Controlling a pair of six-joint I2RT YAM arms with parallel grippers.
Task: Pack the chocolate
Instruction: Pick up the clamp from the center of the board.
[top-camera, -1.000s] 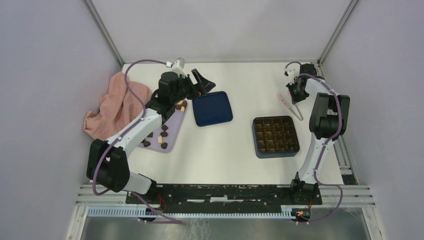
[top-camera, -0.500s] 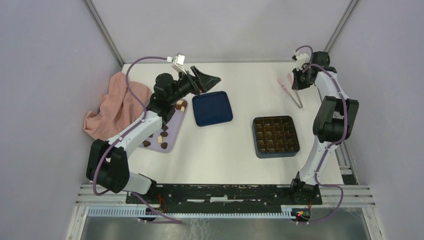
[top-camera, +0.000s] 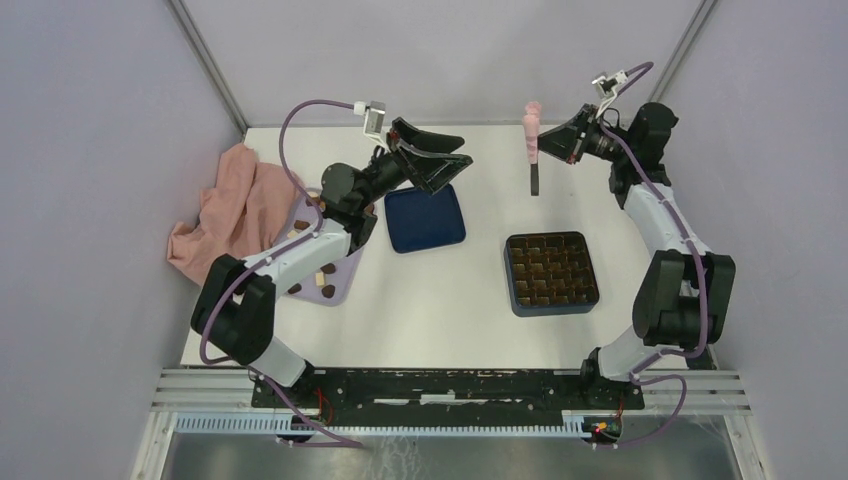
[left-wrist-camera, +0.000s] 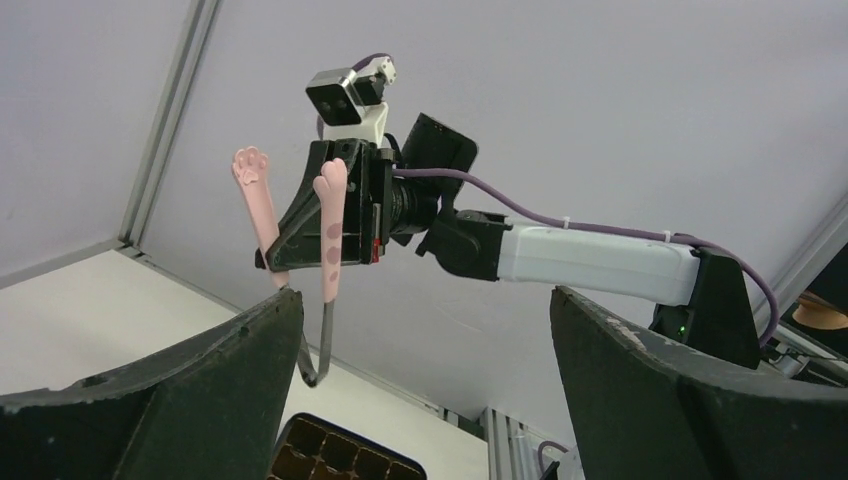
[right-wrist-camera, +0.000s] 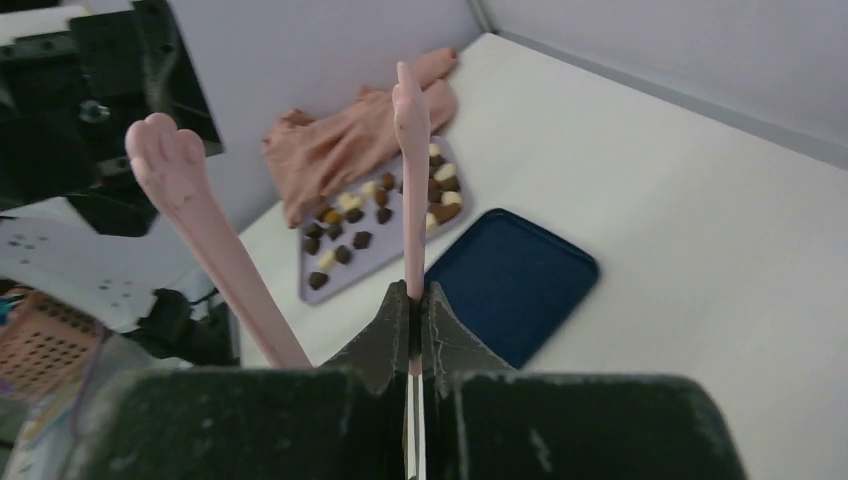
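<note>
Right hand (top-camera: 552, 148): clamped on pink paw-tipped tongs (top-camera: 531, 128), held high at upper right, likely the tool for picking pieces.
Left hand (top-camera: 437, 160): spread wide, empty, above the dark blue lid (top-camera: 425, 220).
Chocolate (top-camera: 325, 268): small brown and cream pieces lying on the flat lilac tray (top-camera: 340, 293), centre left.

One box (top-camera: 511, 276), one cloth (top-camera: 230, 215), two trays (top-camera: 425, 218) (top-camera: 346, 279)

Top external: high above and behind the arm bases, looking down on the whole tabletop (top-camera: 470, 300) from afar.
Left wrist: raised, facing across and upward between its own jaws at the right arm (left-wrist-camera: 590, 260) and the pink tongs (left-wrist-camera: 330, 230).
Right wrist: close behind the tongs, looking down across the tabletop (towards its left side).
Shared: right wrist and top both show the lilac tray (right-wrist-camera: 350, 282), chocolate (right-wrist-camera: 345, 255) and blue tray (right-wrist-camera: 510, 285); left wrist and top share the tongs and box (left-wrist-camera: 340, 462).
</note>
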